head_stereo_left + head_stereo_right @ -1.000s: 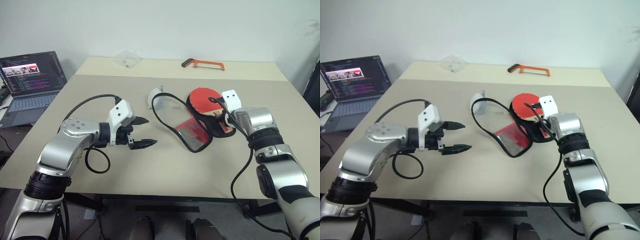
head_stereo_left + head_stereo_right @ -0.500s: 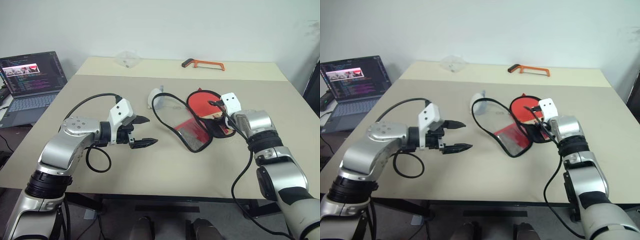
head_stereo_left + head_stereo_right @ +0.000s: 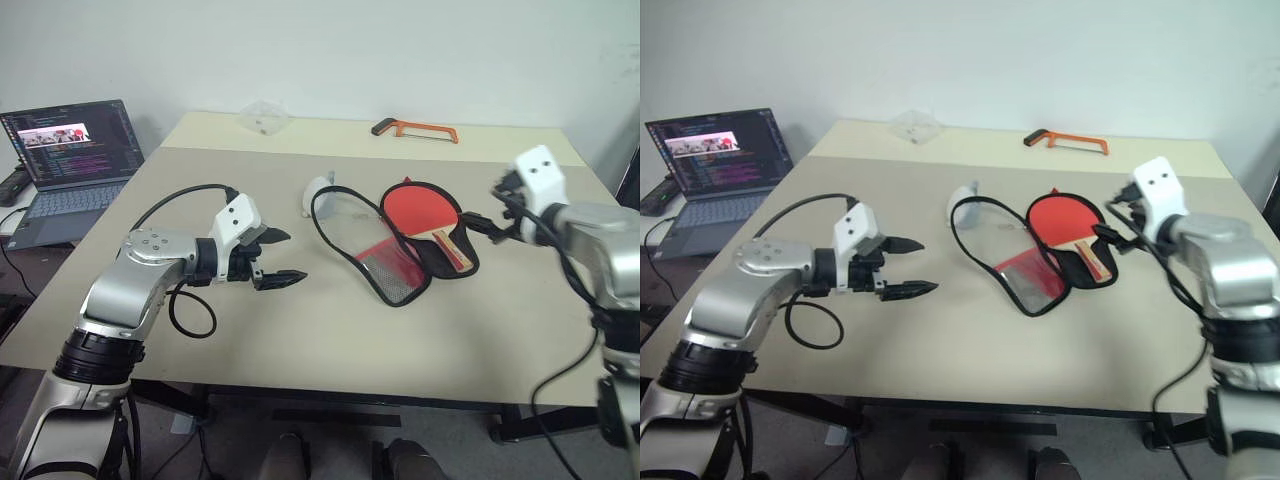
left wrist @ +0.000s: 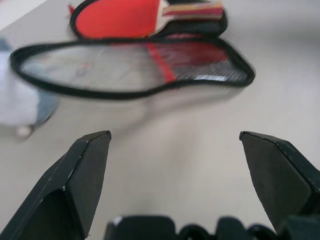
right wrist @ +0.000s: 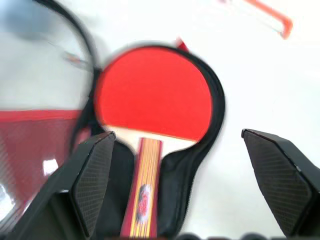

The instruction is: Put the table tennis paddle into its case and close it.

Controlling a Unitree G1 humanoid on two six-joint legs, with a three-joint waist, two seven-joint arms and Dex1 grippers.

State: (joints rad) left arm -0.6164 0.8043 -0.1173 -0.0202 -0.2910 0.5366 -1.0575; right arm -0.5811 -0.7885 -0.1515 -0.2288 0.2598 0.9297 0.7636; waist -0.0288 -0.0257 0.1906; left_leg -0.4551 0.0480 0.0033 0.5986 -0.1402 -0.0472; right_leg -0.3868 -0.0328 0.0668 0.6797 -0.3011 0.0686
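A laptop (image 3: 75, 150) stands at the far left. The left gripper (image 3: 277, 258) hovers over the table (image 3: 300, 340) with its jaws spread wide, holding nothing. To its right the case (image 3: 395, 245) lies unzipped, the table tennis paddle (image 3: 425, 215) resting on its black half. The right gripper (image 3: 488, 210) hangs beside it, jaws wide and empty.
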